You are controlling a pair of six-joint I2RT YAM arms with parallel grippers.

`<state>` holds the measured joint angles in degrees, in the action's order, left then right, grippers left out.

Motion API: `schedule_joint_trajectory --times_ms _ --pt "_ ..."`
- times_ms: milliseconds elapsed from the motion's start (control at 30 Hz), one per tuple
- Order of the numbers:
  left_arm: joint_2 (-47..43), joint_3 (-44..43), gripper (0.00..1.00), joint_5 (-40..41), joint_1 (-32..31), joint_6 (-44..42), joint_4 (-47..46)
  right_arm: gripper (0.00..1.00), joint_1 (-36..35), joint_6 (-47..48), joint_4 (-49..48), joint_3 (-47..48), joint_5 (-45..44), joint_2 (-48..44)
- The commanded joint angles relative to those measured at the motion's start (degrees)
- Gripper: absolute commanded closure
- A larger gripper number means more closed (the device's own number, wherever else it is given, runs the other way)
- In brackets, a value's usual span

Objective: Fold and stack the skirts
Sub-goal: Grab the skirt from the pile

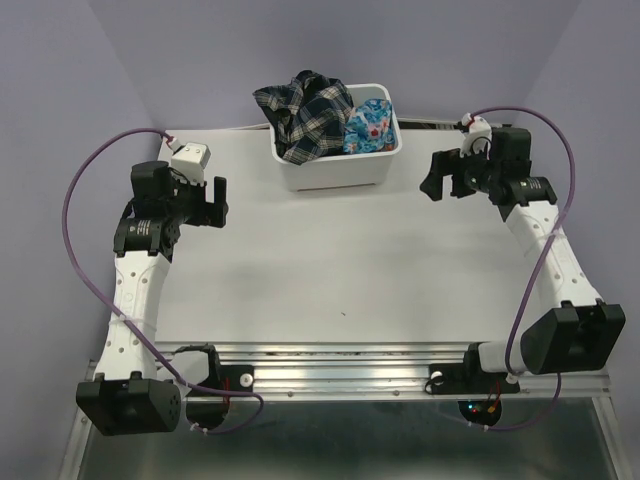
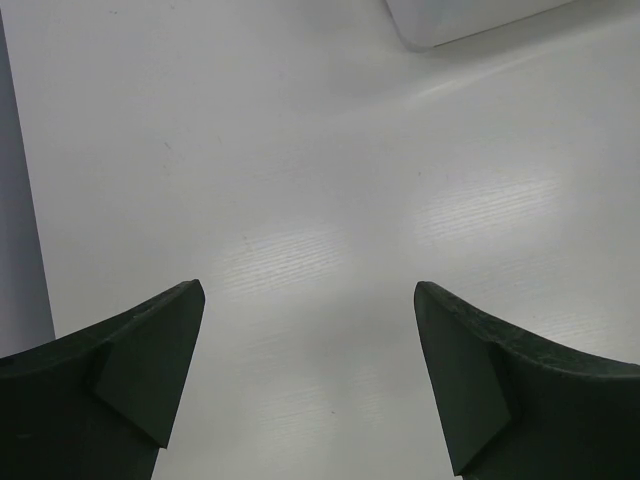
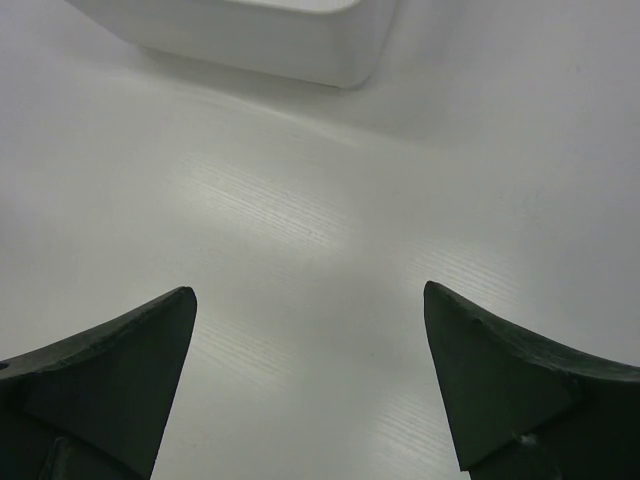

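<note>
Wide-open left gripper [image 1: 214, 203] high over bare tabletop [image 1: 330, 260], nothing held. Wide-open right gripper [image 1: 440, 176], likewise empty. Ahead of and between both: white bin [image 1: 335, 170]. Inside, on left gripper's side: dark plaid skirt [image 1: 305, 115], heaped, spilling over rim. On right gripper's side: blue floral skirt [image 1: 368, 128], tucked in.

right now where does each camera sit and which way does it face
top external: above and behind the arms, looking down on the table and the bin with the plaid skirt and blue floral skirt; both arms, left gripper and right gripper show.
left wrist: on the left wrist, looking down over bare table toward a bin corner; its open fingers show.
right wrist: on the right wrist, looking down toward a bin corner; its open fingers show.
shared: both wrist views catch the bin, whole only from the top.
</note>
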<state>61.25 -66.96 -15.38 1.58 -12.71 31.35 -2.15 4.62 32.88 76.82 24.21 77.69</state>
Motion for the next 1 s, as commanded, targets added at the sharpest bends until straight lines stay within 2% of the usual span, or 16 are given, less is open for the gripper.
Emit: schedule_joint_trajectory --times_ms 0,333,633,733,967 --pt "0.0 -2.12 0.01 -0.36 0.0 -0.83 -0.24 0.0 -1.97 2.41 -3.0 2.01 -2.76 -0.35" --pt "-2.45 -1.42 0.01 -7.12 0.08 -2.85 1.43 0.0 -10.59 4.69 -4.14 21.6 -9.52 15.02" --pt "-3.77 -0.01 0.01 -7.74 1.58 -2.15 1.34 0.0 -15.6 6.8 -5.29 43.05 -15.06 33.64" --pt "-3.95 -0.01 0.01 -8.61 2.02 -1.71 1.25 0.02 -16.12 7.94 -7.29 46.84 -16.99 38.48" --pt "-4.3 1.57 0.01 -10.38 3.95 -0.3 0.2 0.14 -16.13 9.88 -14.15 46.76 -18.76 44.56"
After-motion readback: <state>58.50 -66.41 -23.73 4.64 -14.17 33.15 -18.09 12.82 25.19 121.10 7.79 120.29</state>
